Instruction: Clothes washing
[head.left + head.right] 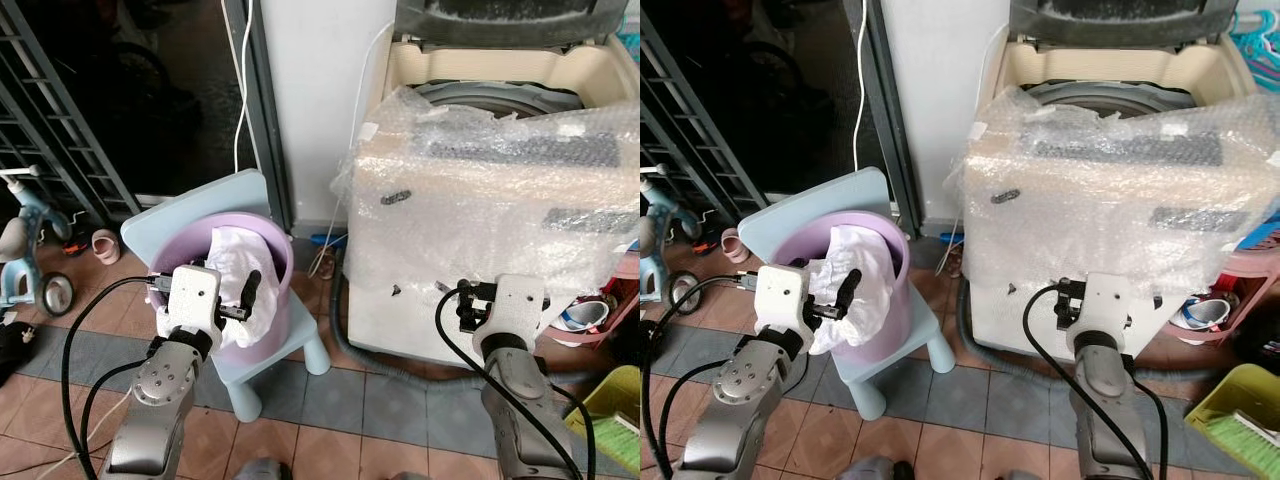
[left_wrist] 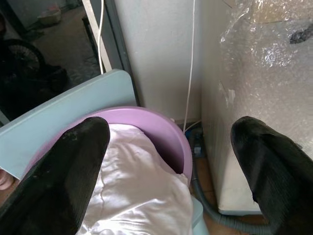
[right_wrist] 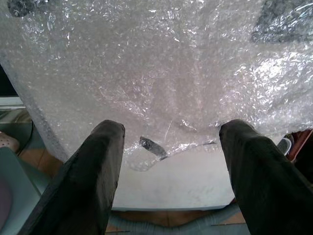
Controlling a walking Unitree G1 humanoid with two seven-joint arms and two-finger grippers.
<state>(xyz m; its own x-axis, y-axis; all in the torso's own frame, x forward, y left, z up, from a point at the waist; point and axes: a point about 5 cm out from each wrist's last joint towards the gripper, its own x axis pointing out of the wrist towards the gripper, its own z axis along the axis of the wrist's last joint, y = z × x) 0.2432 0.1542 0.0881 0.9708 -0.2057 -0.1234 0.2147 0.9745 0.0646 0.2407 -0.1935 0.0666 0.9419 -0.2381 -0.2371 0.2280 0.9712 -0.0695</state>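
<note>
Hovering spread over white laundry (image 1: pixel 232 268) heaped in a purple basket (image 1: pixel 278 262) on a blue chair (image 1: pixel 300 330), the left tool (image 2: pixel 166 161) is seen; the right tool (image 3: pixel 171 161) is held spread before the bubble-wrapped washing machine (image 1: pixel 480 200).

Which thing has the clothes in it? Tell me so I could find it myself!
Find the big washing machine wrapped in bubble wrap. To its left stands a small light-blue chair, and on its seat sits a purple tub with a white cloth bunched inside. It is the only round purple thing there, and the left end effector is right at its rim.
</note>
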